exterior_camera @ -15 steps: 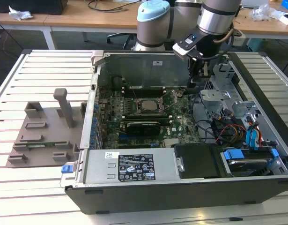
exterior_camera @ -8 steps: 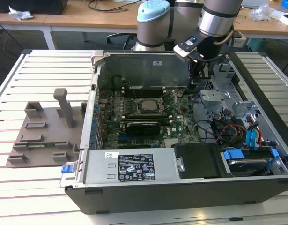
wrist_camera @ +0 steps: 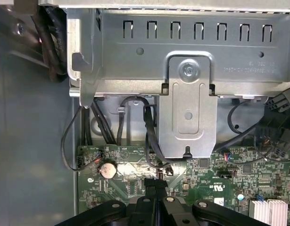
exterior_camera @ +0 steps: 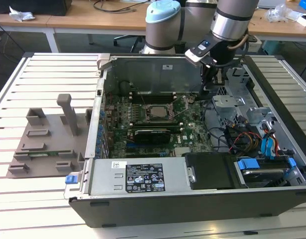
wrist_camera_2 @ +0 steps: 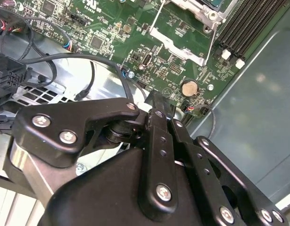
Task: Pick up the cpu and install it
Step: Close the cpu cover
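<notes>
Gripper (exterior_camera: pixel 206 88): jaws pressed together, nothing seen between them; tips hang low over the board's (exterior_camera: pixel 190 133) corner, just beside the coin cell (wrist_camera: pixel 107 169), well apart from the cpu
Cpu (exterior_camera: pixel 155 112): silvery square lying flat mid-board, apparently seated in its socket
Frame (wrist_camera_2: pixel 175 43): looks swung open, probably so the chip could drop in
Case (exterior_camera: pixel 192 199): on its side mid-table (exterior_camera: pixel 43 74), open face up for reach
Hidden: pins under the cpu, and whether it sits fully home

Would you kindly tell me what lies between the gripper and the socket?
In the second wrist view, the raised metal frame lies between gripper and socket.
</notes>
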`<state>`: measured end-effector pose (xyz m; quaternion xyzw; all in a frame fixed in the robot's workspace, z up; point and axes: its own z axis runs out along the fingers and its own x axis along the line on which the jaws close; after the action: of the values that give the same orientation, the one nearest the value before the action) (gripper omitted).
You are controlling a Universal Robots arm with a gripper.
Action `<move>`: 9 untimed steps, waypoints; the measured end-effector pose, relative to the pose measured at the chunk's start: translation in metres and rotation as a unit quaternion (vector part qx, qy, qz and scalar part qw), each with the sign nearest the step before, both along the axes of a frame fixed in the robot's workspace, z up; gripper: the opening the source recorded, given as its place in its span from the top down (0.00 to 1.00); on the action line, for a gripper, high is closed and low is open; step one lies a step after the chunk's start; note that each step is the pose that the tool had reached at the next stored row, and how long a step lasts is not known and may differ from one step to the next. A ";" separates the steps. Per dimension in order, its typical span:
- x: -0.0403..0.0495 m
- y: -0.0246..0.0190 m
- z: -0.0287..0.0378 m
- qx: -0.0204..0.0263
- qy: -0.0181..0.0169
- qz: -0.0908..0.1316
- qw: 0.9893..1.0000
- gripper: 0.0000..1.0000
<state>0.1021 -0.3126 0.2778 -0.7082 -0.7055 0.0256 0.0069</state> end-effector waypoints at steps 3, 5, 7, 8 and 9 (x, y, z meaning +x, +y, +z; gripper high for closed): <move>0.0028 0.0004 -0.0063 0.000 0.000 0.000 1.000 0.89; 0.0037 0.0010 -0.0098 0.000 0.000 0.000 1.000 0.89; 0.0036 0.0016 -0.0139 0.000 0.000 0.000 1.000 0.89; 0.0030 0.0018 -0.0146 0.000 0.000 0.000 1.000 0.89; 0.0012 0.0021 -0.0154 0.000 0.000 0.000 1.000 0.89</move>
<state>0.1033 -0.3105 0.2624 -0.7081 -0.7056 0.0256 0.0070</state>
